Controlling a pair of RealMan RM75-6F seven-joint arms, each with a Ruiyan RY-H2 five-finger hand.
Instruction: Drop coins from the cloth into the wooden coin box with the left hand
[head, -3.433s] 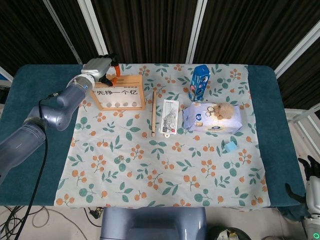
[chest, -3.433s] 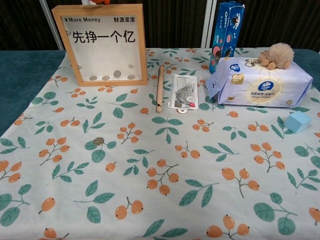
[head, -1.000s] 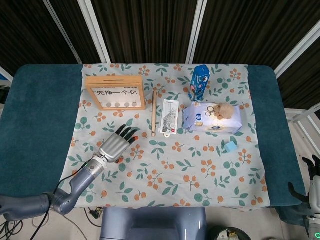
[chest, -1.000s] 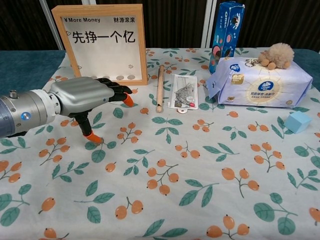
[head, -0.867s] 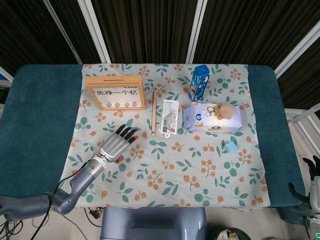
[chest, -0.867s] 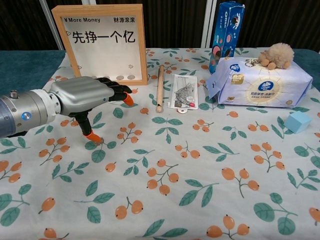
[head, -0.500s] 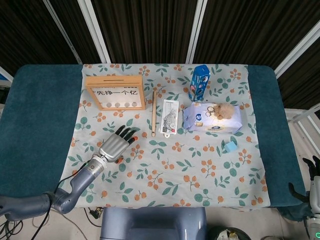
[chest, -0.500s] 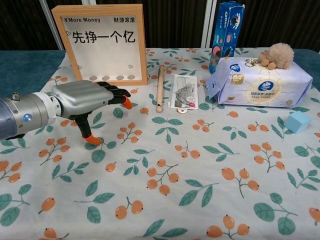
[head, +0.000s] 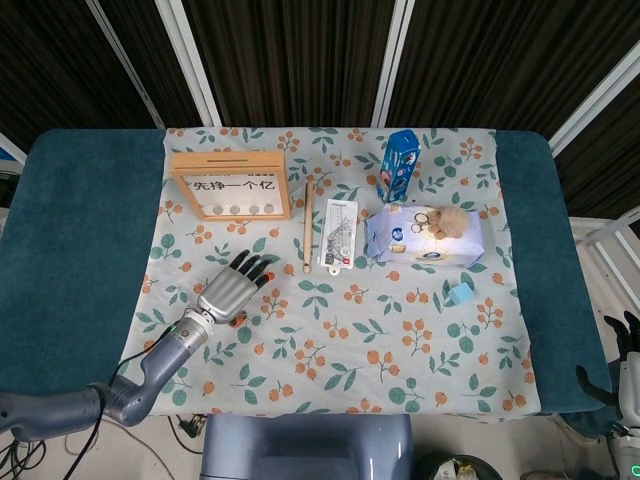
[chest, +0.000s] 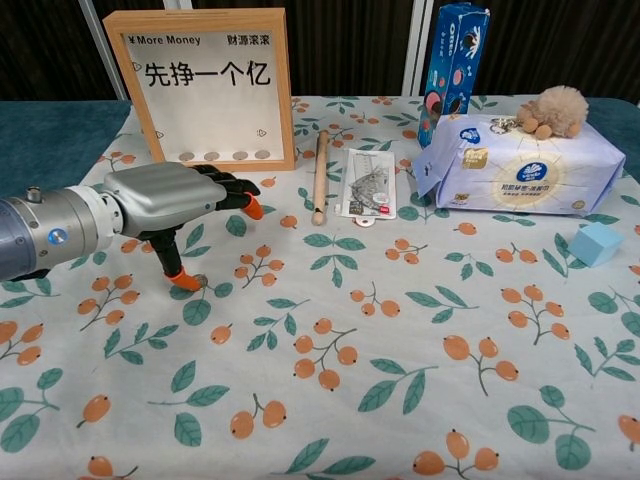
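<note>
While our left hand (chest: 165, 205) hovers low over the floral cloth (chest: 400, 330), fingers spread and holding nothing, the wooden coin box (chest: 205, 88) stands just behind; coin under thumb unclear.

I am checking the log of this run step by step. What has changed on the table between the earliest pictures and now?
The left hand has left the top of the wooden coin box and come down over the cloth, fingers spread, thumb tip beside the coin lying there. It holds nothing yet. The box, wooden stick, tissue pack and blue cube stayed put. The right hand stays off the table.
</note>
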